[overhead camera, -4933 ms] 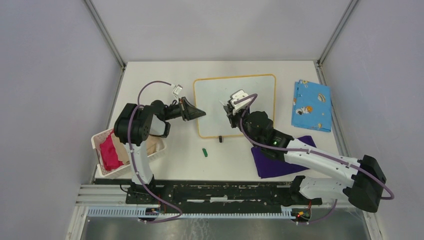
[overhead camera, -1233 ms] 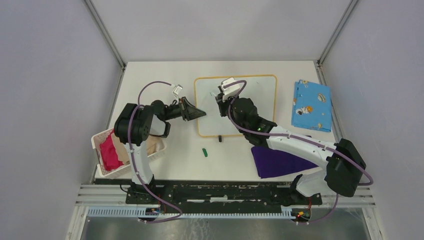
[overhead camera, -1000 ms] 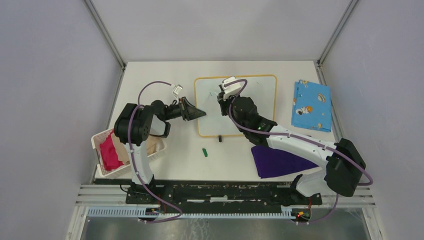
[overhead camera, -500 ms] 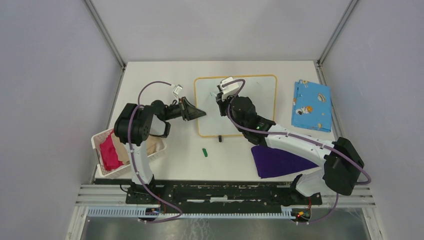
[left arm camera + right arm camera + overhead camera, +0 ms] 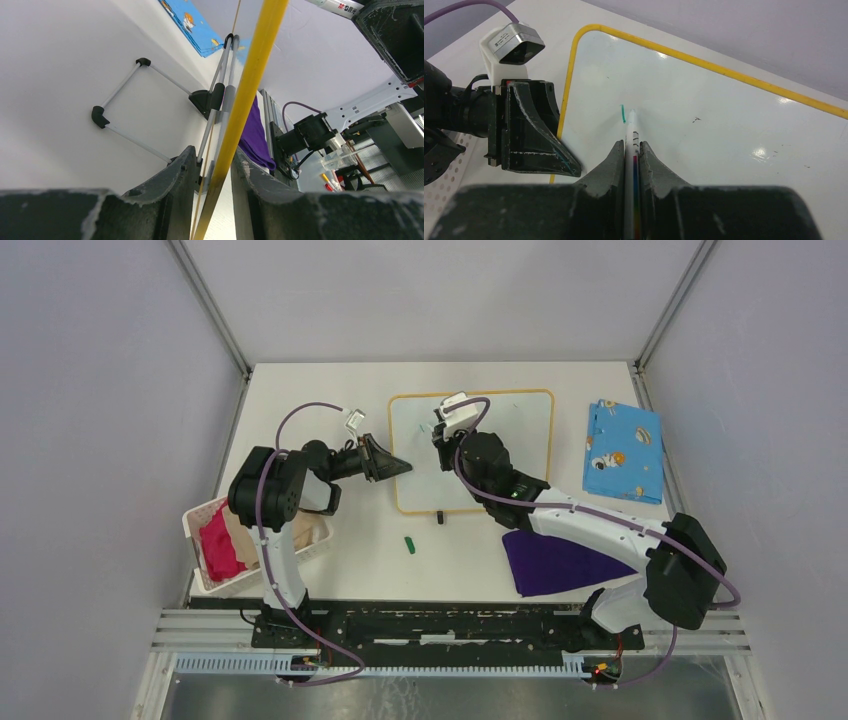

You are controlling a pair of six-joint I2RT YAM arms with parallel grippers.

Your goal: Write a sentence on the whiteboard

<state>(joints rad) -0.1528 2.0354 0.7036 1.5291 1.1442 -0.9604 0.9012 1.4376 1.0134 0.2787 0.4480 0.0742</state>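
Green: found single short stroke of sentence (image 5: 623, 114) near far-left corner of whiteboard (image 5: 724, 130), on counter (image 5: 320, 390). Observed right jaws clamped on marker (image 5: 631, 135), tip just beside stroke; left jaws pinching yellow rim (image 5: 251, 75). Advised light even pressure, firm left hold.

whiteboard (image 5: 520, 440): glossy white; yellow-rimmed | sentence (image 5: 623, 114): only one short green stroke, top-left

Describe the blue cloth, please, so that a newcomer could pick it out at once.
Start at the glossy white rectangular whiteboard with a yellow rim, mid-table. To its right, apart from it near the far right corner of the white table, lies a flat folded cloth. Unlike the plain dark purple cloth nearer the arms, it is light blue with small cartoon prints.
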